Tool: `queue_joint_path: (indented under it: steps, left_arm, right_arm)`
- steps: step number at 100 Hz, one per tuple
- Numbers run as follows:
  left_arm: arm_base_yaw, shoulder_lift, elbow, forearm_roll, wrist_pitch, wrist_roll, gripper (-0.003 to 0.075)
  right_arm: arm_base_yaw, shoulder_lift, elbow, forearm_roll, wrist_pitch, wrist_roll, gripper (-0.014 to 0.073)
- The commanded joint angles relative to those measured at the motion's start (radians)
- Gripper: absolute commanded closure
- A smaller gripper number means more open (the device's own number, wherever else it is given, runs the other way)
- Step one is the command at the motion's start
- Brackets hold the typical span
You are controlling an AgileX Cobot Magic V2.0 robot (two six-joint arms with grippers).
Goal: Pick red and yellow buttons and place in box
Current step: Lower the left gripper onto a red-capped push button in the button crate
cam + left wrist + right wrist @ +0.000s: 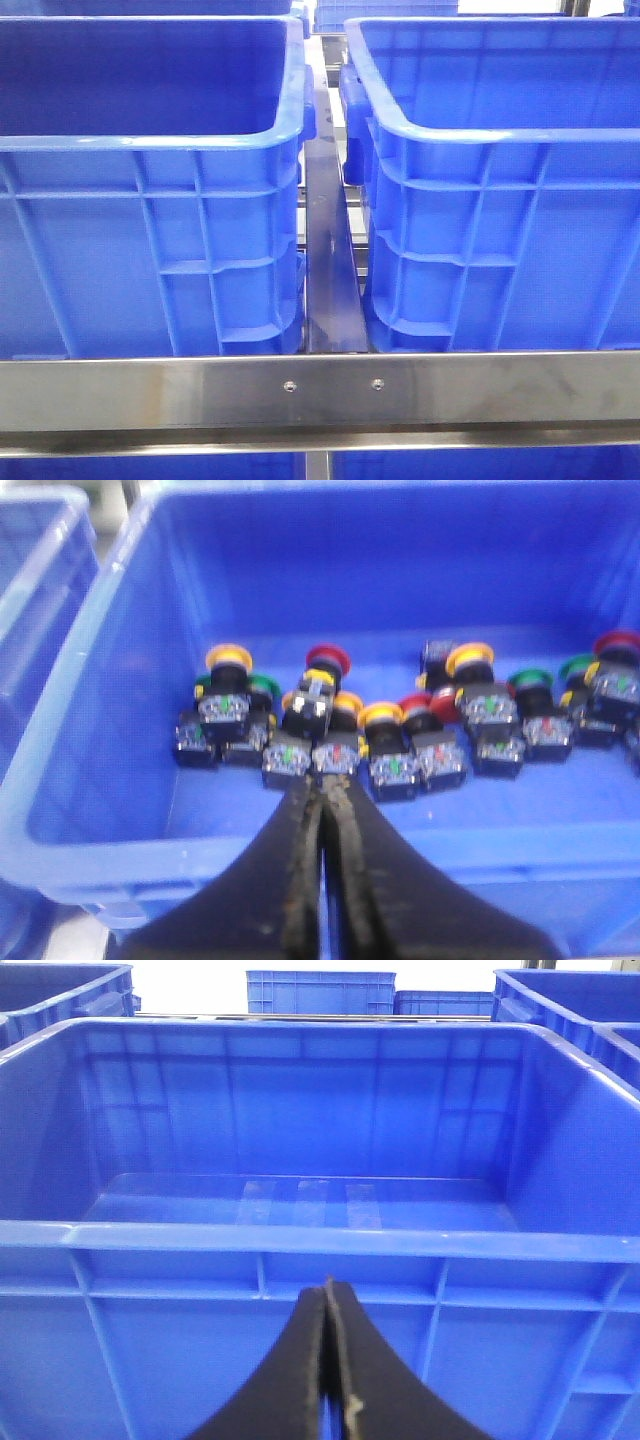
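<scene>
In the left wrist view, a blue crate (60,810) holds a row of push buttons on black and clear switch bodies. Among them are a dark red cap (327,660) and a yellow cap (228,657), plus more red, yellow and green caps. My left gripper (322,782) is shut and empty, its tips just short of the middle of the row. In the right wrist view the box (300,1238) is an empty blue crate. My right gripper (328,1286) is shut outside its near wall, holding nothing. The front view shows neither gripper.
The front view shows two big blue crates, left (150,140) and right (500,130), with a narrow metal gap (330,260) between them and a steel rail (320,390) in front. Their floors are hidden there. More blue crates (320,990) stand behind.
</scene>
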Motion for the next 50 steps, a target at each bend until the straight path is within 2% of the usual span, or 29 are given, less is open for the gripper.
queue_joint_path:
  steps: [1, 8, 23, 30, 50]
  left_arm:
    - [0.001, 0.123, -0.123, 0.001, -0.01, -0.009, 0.0661]
    - [0.001, 0.202, -0.179, 0.001, -0.006, -0.009, 0.0543]
    - [0.001, 0.388, -0.301, 0.002, -0.003, -0.009, 0.0195]
    - [0.001, 0.461, -0.361, 0.002, 0.026, -0.009, 0.0139]
    - [0.001, 0.721, -0.545, 0.003, 0.165, -0.009, 0.0136]
  right_arm:
    - [-0.002, -0.024, -0.017, -0.002, -0.074, -0.004, 0.0652]
    - [-0.002, -0.024, -0.017, -0.002, -0.074, -0.004, 0.0652]
    - [-0.002, -0.024, -0.017, -0.002, -0.074, -0.004, 0.0652]
    - [-0.002, -0.024, -0.017, -0.002, -0.074, -0.004, 0.0652]
    - [-0.002, -0.024, -0.017, -0.002, -0.074, -0.004, 0.0652]
